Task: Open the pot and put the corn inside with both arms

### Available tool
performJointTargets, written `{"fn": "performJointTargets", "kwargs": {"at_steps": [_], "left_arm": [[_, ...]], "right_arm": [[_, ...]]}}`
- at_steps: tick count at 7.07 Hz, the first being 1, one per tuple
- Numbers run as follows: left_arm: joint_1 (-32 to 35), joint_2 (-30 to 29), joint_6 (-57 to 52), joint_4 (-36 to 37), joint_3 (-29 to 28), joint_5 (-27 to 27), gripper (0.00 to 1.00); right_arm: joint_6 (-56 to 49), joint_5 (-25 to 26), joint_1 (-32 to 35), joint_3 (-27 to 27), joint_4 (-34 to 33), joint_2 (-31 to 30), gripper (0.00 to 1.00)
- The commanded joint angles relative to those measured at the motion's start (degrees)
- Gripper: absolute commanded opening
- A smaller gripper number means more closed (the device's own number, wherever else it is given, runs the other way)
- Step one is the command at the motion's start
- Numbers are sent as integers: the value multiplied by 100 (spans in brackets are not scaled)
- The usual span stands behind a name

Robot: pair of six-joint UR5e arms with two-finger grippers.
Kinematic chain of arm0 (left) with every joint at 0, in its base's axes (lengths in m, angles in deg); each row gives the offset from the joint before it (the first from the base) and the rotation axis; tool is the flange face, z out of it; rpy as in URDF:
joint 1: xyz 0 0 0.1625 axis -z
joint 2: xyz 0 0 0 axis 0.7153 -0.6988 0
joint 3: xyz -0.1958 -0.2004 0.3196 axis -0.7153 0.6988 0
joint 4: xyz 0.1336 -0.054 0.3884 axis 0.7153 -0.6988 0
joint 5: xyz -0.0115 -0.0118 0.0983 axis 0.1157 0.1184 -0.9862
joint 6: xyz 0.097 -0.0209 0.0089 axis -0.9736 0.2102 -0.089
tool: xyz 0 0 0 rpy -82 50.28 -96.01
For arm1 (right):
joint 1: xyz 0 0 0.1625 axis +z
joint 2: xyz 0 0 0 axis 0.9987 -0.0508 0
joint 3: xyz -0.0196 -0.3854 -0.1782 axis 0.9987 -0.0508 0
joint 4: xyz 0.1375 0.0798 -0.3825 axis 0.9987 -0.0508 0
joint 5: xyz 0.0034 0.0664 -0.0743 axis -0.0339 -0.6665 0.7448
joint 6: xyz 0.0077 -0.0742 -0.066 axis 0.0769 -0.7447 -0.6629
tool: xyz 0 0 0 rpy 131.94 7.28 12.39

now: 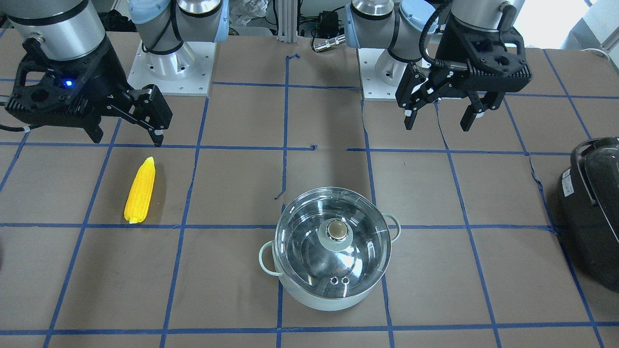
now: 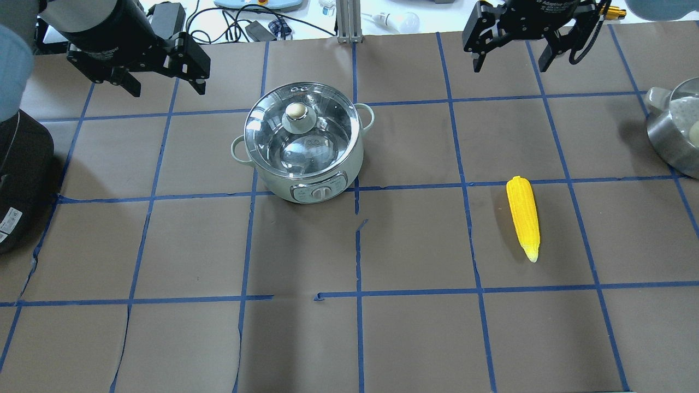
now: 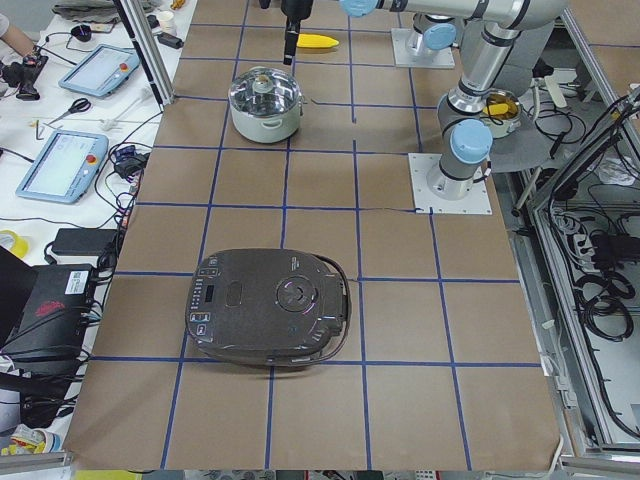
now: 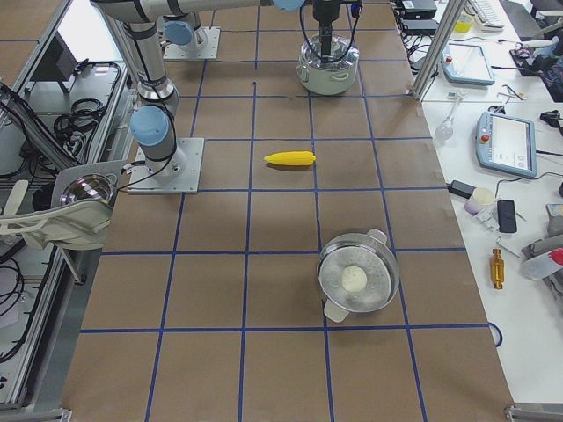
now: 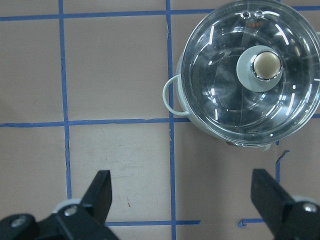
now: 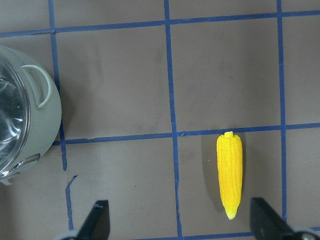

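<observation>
Across the table, in the front view, the left gripper and right gripper hang spread wide and empty above bare paper. The pot stands between them, nearer the camera, with its lid on. The corn lies flat on the right gripper's side, well apart from the pot.

From overhead, a black cooker sits at the left edge and a steel pan at the right. Open table surrounds the pot and the corn.

At the left wrist, the fingers stand apart and the lidded pot shows upper right.

At the right wrist, the corn lies ahead and the pot cuts the left edge.
</observation>
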Motion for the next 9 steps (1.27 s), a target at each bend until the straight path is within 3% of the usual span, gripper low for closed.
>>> {"fn": "performJointTargets", "kwargs": {"at_steps": [1, 5, 9], "left_arm": [[49, -549, 295, 249, -219, 32, 100], [681, -1657, 1017, 656, -764, -117, 100], [1182, -2291, 1639, 1271, -712, -99, 100]], "right_arm": [[0, -7, 0, 0, -5, 0, 100], [0, -7, 0, 0, 13, 0, 100], [26, -7, 18, 0, 13, 0, 100]]}}
